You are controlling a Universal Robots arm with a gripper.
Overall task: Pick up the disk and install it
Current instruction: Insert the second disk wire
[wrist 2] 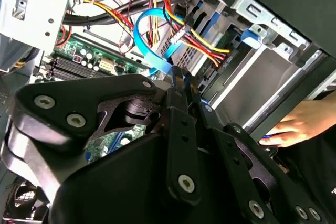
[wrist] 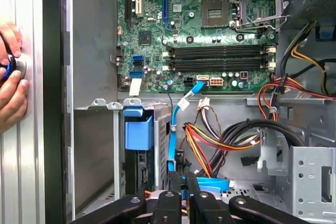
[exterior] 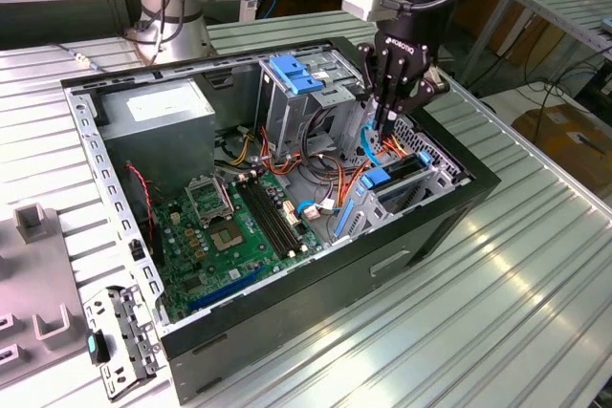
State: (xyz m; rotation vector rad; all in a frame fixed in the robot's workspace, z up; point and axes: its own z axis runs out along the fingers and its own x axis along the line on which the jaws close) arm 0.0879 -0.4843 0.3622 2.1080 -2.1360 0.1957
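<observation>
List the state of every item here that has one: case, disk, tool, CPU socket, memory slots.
Computer case: lying on its side, side panel off.
Disk: standing on edge in the drive bay.
Tool: lowered into the case above the disk, fingers close together.
CPU socket: empty.
Memory slots: empty.
Hand: resting on the table outside the case.

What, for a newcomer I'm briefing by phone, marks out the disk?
Look inside the open computer case, at the corner toward the exterior view's right, just below the gripper. The disk sits there in a low metal bay. It is flat and dark with a bright blue frame, unlike the tall silver cage beside it, whose blue latch is on top.
</observation>
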